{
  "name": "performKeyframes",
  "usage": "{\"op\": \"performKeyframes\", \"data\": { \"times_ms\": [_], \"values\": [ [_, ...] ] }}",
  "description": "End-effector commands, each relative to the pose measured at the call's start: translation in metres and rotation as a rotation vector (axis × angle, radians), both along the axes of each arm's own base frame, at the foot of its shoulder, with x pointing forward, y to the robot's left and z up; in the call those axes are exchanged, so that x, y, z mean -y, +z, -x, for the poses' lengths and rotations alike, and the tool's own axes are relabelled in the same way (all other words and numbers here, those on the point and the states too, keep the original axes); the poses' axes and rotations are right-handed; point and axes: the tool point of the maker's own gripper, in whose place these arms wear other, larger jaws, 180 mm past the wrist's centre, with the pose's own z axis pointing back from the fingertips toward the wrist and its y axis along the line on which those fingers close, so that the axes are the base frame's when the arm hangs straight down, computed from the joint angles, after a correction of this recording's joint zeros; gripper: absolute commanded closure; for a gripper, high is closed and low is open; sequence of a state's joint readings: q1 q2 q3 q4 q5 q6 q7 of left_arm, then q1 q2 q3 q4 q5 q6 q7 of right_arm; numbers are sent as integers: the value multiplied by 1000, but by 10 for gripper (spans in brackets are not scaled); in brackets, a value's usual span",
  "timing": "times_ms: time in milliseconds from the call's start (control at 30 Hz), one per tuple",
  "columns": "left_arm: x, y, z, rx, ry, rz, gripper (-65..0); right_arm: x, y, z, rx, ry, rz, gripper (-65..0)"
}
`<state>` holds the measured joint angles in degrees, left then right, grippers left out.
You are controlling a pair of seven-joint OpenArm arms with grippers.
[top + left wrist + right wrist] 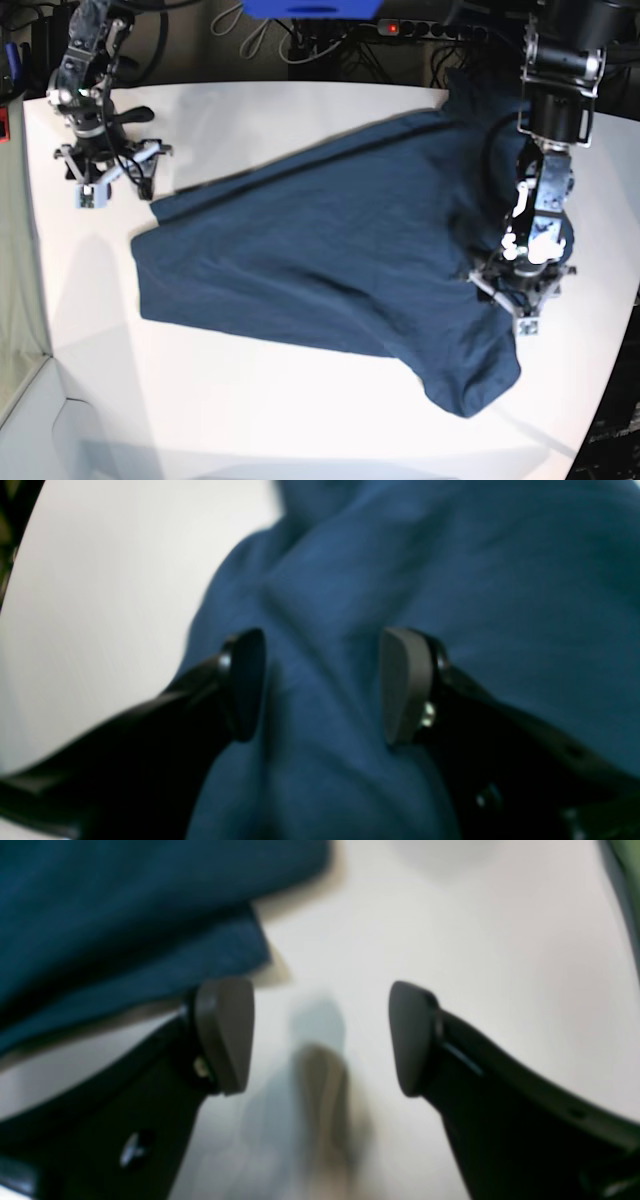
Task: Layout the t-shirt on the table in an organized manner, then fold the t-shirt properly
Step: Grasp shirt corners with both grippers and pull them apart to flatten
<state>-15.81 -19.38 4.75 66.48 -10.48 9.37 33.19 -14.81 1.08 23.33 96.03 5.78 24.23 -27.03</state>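
Dark clutter of cables (270, 35) and a power strip (420, 30) behind.

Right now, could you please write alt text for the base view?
A dark navy t-shirt lies spread but wrinkled across a white table. The left claw sits over its edge; the open right claw is over bare table beside the opposite corner.

No text, label, brand, number or sign can be read in any of the three views. Both wrist views are blurred, and the base view is too coarse to show print on the t-shirt (330, 250), the tabletop (250, 420) or the equipment at the back edge.
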Motion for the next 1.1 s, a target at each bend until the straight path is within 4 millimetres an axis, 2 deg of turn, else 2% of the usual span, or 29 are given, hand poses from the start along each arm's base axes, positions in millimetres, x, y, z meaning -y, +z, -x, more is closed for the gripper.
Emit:
{"op": "performKeyframes", "data": {
  "times_ms": [0,133,267,433,567,633,667,800,833,933,1067],
  "values": [
    [-9,19,-12,55,13,-15,-347,-3,11,-9,41,22,5,-430],
    [-10,12,-6,41,16,-15,-347,-12,7,-19,38,41,-15,-430],
    [-10,10,-4,36,16,-15,-347,-20,-10,-24,2,55,-48,-429],
    [-10,9,-3,32,16,-13,-347,-22,-24,-31,-23,47,-79,-426],
    [-10,5,1,24,17,-15,-347,-17,-22,-36,-16,46,-72,-418],
    [-10,5,1,23,17,-15,-347,-17,-22,-37,-14,46,-70,-367],
    [-9,4,1,22,14,-16,-347,-17,-20,-38,-10,46,-69,-318],
    [-9,-1,3,8,16,-13,-347,-15,-19,-38,-5,42,-68,-23],
    [-11,-3,4,1,21,-11,-347,-15,-16,-39,0,44,-64,0],
    [-16,-11,8,-22,33,-17,-347,-13,-2,-34,28,51,-39,-6],
    [-17,-15,10,-33,37,-18,-347,-13,37,-25,111,72,27,0]
  ]
}}
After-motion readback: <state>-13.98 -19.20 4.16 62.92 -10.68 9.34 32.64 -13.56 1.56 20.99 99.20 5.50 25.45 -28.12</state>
